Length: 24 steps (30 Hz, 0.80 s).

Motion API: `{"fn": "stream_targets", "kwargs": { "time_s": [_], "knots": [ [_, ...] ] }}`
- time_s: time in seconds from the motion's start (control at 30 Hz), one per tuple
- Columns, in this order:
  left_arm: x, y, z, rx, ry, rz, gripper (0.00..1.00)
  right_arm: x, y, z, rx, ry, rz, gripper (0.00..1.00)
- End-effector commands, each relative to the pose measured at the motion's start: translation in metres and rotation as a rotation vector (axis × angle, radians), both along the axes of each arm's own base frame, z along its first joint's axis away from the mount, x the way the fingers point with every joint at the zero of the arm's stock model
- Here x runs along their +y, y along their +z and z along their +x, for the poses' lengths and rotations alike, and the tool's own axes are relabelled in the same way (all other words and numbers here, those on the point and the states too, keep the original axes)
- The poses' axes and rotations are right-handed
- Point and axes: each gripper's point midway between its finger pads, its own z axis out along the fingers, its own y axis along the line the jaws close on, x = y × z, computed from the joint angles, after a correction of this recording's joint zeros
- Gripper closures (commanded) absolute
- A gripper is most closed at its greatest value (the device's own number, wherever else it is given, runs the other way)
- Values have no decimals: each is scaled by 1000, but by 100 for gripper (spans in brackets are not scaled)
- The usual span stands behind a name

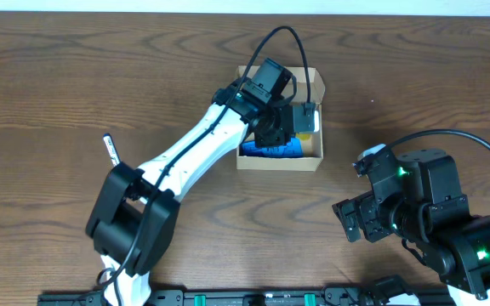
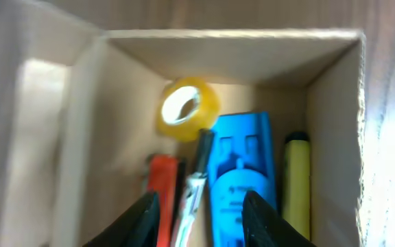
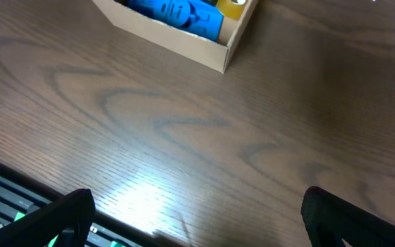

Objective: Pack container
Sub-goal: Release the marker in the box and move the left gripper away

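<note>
Worktop (image 1: 75,76): dark brown wood with visible grain; it carries the container and both arms.
Left arm (image 1: 202,144): white and black, it reaches from the near edge diagonally up to the container.
Right arm (image 1: 432,212): black, folded low at the right near corner, well apart from the container.
Container (image 1: 279,163): small tan cardboard box, open at the top, standing flat on the worktop a little right of the centre, under the left wrist.
Left end effector (image 2: 201,219): it hangs over the open box, pointing down inside. The two fingers (image 2: 146,219) are partly apart and grip nothing; a thin stick lies below the gap without touching them.
Right end effector (image 3: 196,206): spread wide over bare wood, nothing between its fingers (image 3: 70,216).
Blue object (image 2: 242,171): the biggest item in the box, lying along its length in the middle.
Yellow marker (image 2: 297,178): lies beside the blue object, against the right wall.
Red object (image 2: 162,182): lies on the other side, near the left wall.
Thin black and silver stick (image 2: 196,171): between the red object and the blue one.
Yellow tape roll (image 2: 187,108): at the far end of the box, tilted.
Pen (image 1: 110,149): small, alone on the worktop at the left.
</note>
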Motion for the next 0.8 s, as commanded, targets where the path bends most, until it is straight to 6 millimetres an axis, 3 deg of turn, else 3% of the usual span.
{"fn": "stream_targets", "kwargs": {
  "time_s": [0.0, 0.2, 0.27, 0.33, 0.57, 0.77],
  "knots": [
    [20, 73, 25, -114, 225, -76, 60, -1, -1, 0, 4, -4, 2, 1],
    [84, 133, 41, -178, 577, -143, 58, -1, -1, 0, 4, -4, 2, 1],
    [110, 146, 40, -168, 677, -157, 57, -1, -1, 0, 4, -4, 2, 1],
    [148, 154, 38, -140, 826, -162, 57, -1, -1, 0, 4, -4, 2, 1],
    [256, 137, 19, 25, 1223, -103, 59, -1, -1, 0, 3, -4, 1, 1],
    [327, 117, -5, 162, 1487, -40, 58, -1, -1, 0, 4, -4, 2, 1]
  ]
}}
